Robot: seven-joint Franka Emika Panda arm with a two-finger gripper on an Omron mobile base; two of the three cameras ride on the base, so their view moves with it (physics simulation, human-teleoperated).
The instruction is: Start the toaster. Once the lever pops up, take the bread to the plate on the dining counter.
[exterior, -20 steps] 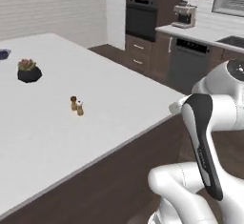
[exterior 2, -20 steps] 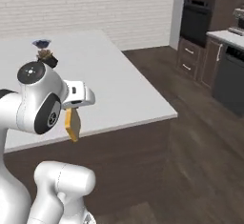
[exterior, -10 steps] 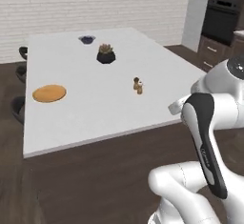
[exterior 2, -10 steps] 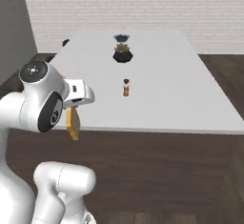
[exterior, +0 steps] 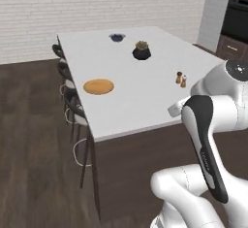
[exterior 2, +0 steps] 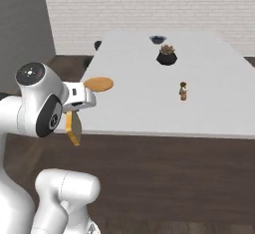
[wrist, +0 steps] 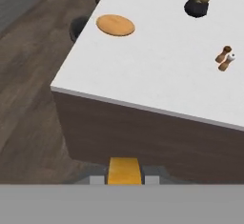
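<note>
Hand view, bottom centre: the bread [wrist: 124, 170] sits edge-on between my gripper's [wrist: 124, 179] two fingers, which stand narrow and clamped on its faces, so I judge the slice carried upright for transport. Right base view shows the same slice [exterior 2: 73, 127] hanging below the hand, short of the dining counter [exterior 2: 149, 113] and beside its near edge. The plate [wrist: 115, 25] lies flat on the far left part of the counter, well apart from the bread; I judge the carrying step under way, with placement not yet begun. Outward from the plate: two small brown shakers [wrist: 225, 58] stand to the right, a black plant pot [wrist: 197, 6] and a dark bowl [exterior: 116, 37] farther back, stools [exterior: 72, 105] along the left side. Nothing stands between bread and plate except bare counter.
</note>
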